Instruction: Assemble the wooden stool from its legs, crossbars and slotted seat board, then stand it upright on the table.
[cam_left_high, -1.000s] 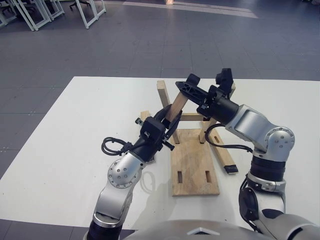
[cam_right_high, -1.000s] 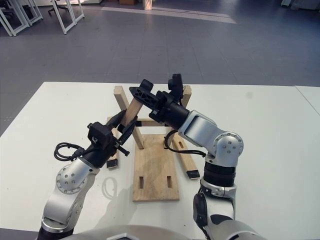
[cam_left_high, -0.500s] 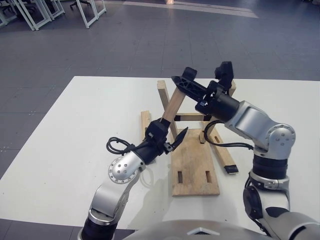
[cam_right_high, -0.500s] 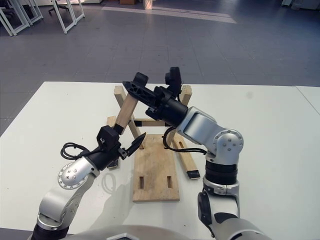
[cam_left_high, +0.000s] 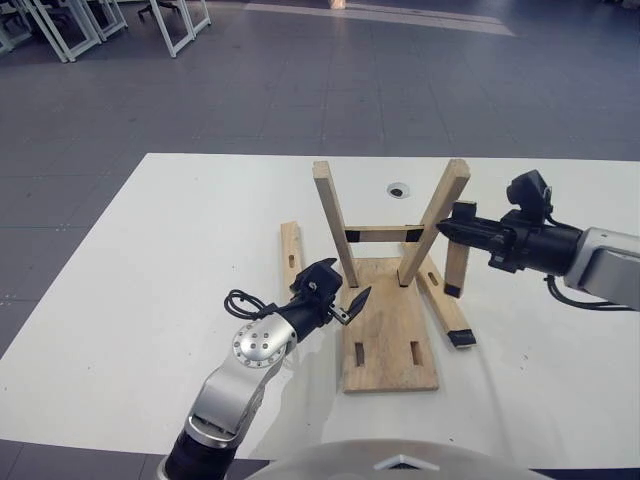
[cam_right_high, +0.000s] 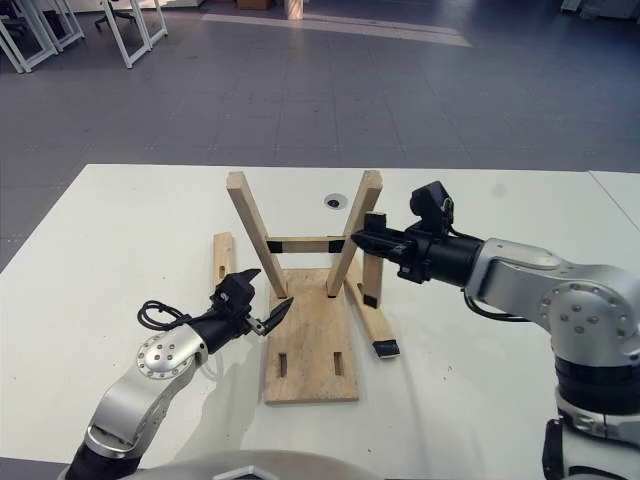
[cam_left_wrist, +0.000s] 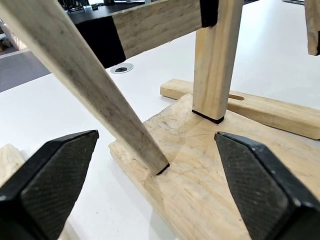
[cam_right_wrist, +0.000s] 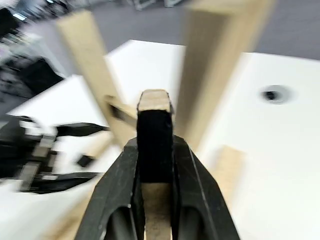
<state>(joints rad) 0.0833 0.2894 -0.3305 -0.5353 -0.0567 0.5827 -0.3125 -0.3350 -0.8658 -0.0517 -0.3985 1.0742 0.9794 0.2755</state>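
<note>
On the seat board (cam_left_high: 390, 345), which lies flat on the table (cam_left_high: 180, 260), a left leg (cam_left_high: 335, 225) and a right leg (cam_left_high: 432, 225) stand splayed in its far slots. A crossbar (cam_left_high: 383, 235) ties them, apparently so the stool can be built upside down. Just off the board's far right corner, the right tool (cam_left_high: 450, 222) is clenched on a short black-banded piece (cam_left_high: 456, 272) held upright, likely for the next joint. At the board's left edge the left tool (cam_left_high: 340, 286) gapes, released. No writing is legible.
</note>
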